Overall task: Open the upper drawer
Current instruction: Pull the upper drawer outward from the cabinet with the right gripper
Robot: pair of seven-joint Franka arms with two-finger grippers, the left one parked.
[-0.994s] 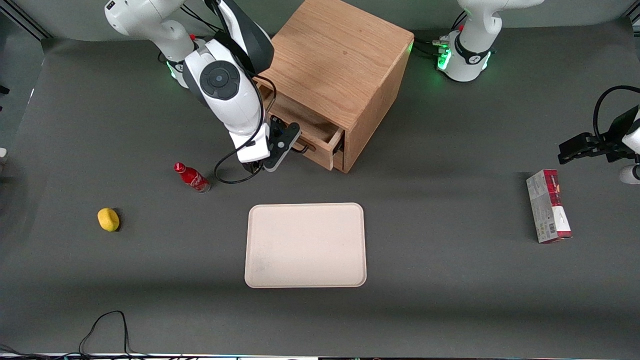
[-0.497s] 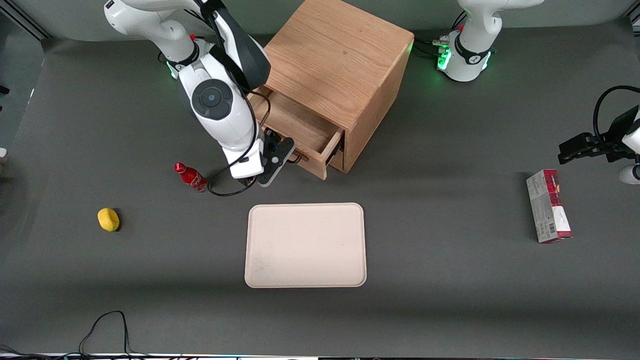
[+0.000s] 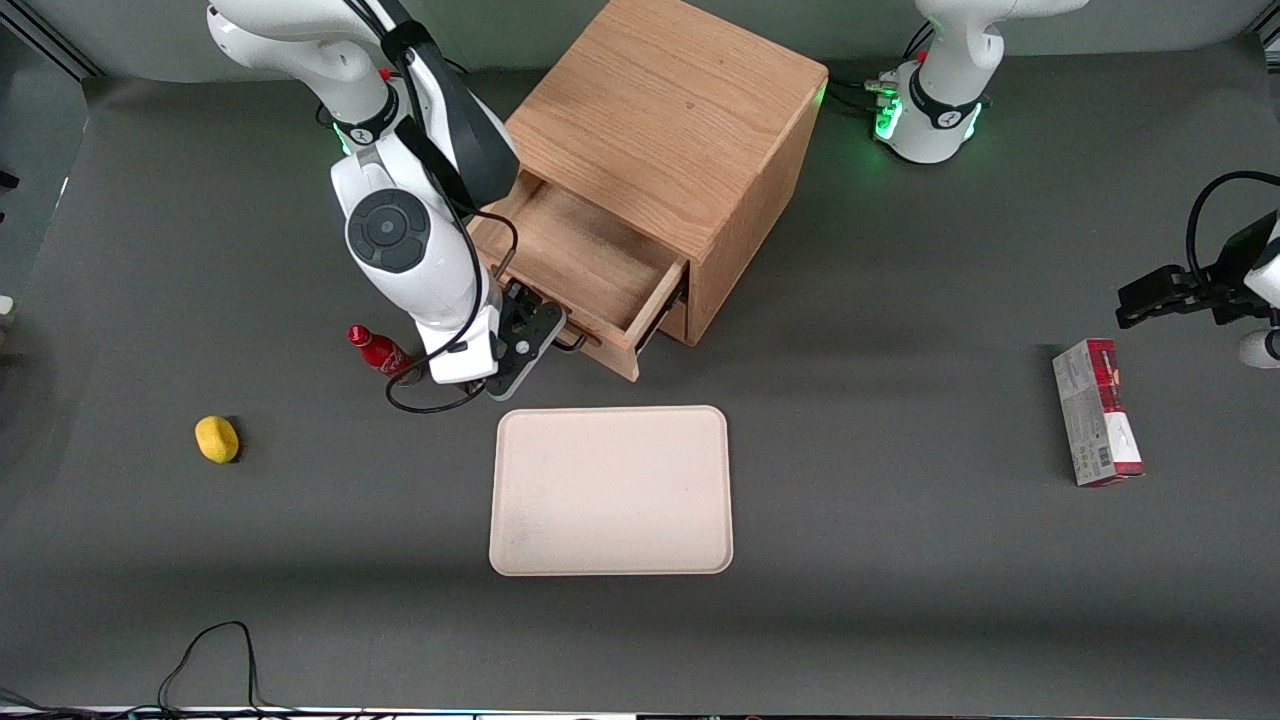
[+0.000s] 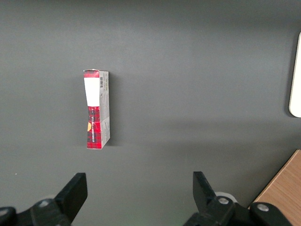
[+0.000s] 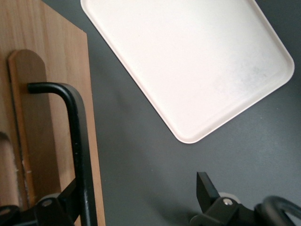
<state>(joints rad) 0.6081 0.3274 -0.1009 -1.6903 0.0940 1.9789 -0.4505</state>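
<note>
A yellow rounded object is seen on the dark table, well apart from the light oak cabinet, toward the working arm's end and nearer to the front camera than the cabinet. A small red bottle is found closer to the cabinet on that same end, standing upright, and partly covered by the working arm's wrist.

The gripper is held well above the table in front of the cabinet, right at the front of the upper drawer. Its fingers are spread apart and not clamped on anything. In the right wrist view the drawer's black handle is seen running just beside one finger, inside the gap between the two; whether it is touched there cannot be told.

The upper drawer is pulled well out of the cabinet, toward the front camera and the working arm's end, so that its shallow wooden inside is laid bare. Nothing is seen lying in the part that shows.

A pale rectangular tray is laid flat on the table, nearer to the front camera than the cabinet and near the pulled-out drawer front without touching it.

A red and white box is laid on its side well apart from the cabinet, toward the parked arm's end of the table.
</note>
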